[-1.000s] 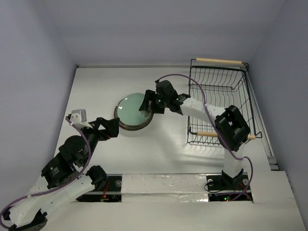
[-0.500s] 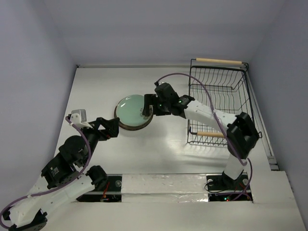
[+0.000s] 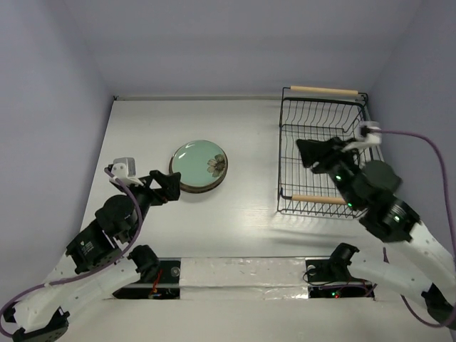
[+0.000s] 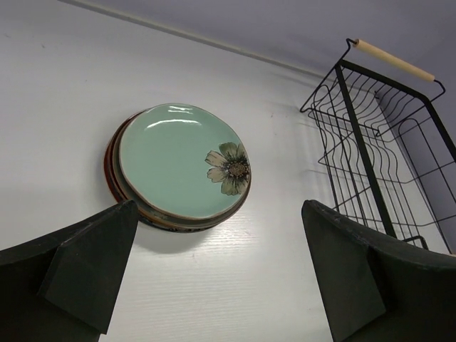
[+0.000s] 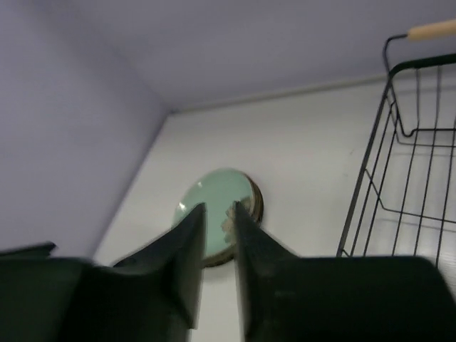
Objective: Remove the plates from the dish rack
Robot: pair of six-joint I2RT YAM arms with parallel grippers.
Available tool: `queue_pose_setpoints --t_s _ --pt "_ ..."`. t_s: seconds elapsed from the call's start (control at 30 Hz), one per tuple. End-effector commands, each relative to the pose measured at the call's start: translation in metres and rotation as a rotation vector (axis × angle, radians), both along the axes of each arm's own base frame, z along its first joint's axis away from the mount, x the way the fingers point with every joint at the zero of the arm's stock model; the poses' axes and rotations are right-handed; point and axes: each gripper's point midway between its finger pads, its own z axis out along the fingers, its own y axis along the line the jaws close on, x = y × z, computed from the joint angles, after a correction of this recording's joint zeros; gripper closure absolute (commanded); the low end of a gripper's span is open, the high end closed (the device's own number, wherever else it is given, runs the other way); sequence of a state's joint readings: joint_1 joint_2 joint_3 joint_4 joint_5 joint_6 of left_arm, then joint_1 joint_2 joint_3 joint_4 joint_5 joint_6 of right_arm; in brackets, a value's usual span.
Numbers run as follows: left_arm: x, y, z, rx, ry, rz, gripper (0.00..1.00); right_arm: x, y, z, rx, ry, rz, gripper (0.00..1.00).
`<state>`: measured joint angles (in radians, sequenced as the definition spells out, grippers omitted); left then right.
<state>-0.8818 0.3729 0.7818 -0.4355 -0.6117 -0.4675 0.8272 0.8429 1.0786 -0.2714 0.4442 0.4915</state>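
The plates (image 3: 199,165) lie in one stack on the table, left of middle. The mint green one with a flower motif is on top; red and brown rims show beneath it in the left wrist view (image 4: 178,160). The black wire dish rack (image 3: 328,125) stands at the right and holds no plates. My left gripper (image 3: 169,187) is open and empty, just near-left of the stack. My right gripper (image 3: 303,149) hovers over the rack's left side. Its jaws stand a narrow gap apart and hold nothing. The right wrist view looks past its fingertips (image 5: 220,206) at the far stack (image 5: 214,185).
The rack has two light wooden handles, one at the far side (image 3: 324,90) and one at the near side (image 3: 313,199). It also shows in the left wrist view (image 4: 363,146) and the right wrist view (image 5: 368,153). Purple-grey walls close in the white table (image 3: 242,214).
My right gripper let go of the mint plate on the stack, and the arm swung back right and up to the rack. The left gripper shifted slightly.
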Motion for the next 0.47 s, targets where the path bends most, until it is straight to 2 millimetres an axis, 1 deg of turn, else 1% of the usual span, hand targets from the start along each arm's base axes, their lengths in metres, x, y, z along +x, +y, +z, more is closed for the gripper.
queue_pose_setpoints --t_s 0.0,0.03,0.07,0.1,0.13,0.2,0.27,0.43 --pt "0.005 0.000 0.032 -0.043 -0.063 0.018 0.01 -0.017 -0.062 0.022 0.088 -0.119 -0.180 0.46" --pt "0.006 0.001 0.038 -0.052 -0.076 0.024 0.01 -0.019 -0.079 0.023 0.126 -0.122 -0.248 0.32" --pt "0.006 0.004 0.046 -0.056 -0.091 0.040 0.01 -0.023 -0.089 0.024 0.150 -0.126 -0.277 0.20" --pt "0.007 0.006 0.050 -0.058 -0.100 0.049 0.01 -0.031 -0.104 0.023 0.174 -0.133 -0.306 0.05" --pt "0.007 0.008 0.059 -0.075 -0.121 0.058 0.01 -0.033 -0.113 0.022 0.184 -0.131 -0.341 0.04" --pt "0.007 0.013 0.070 -0.083 -0.147 0.074 0.01 -0.040 -0.123 0.020 0.203 -0.140 -0.353 0.03" --pt "0.007 0.015 0.075 -0.090 -0.158 0.083 0.01 -0.042 -0.126 0.019 0.208 -0.146 -0.353 0.04" --pt "0.012 0.012 0.062 -0.079 -0.107 0.111 0.01 -0.041 -0.116 0.011 0.192 -0.144 -0.314 0.04"
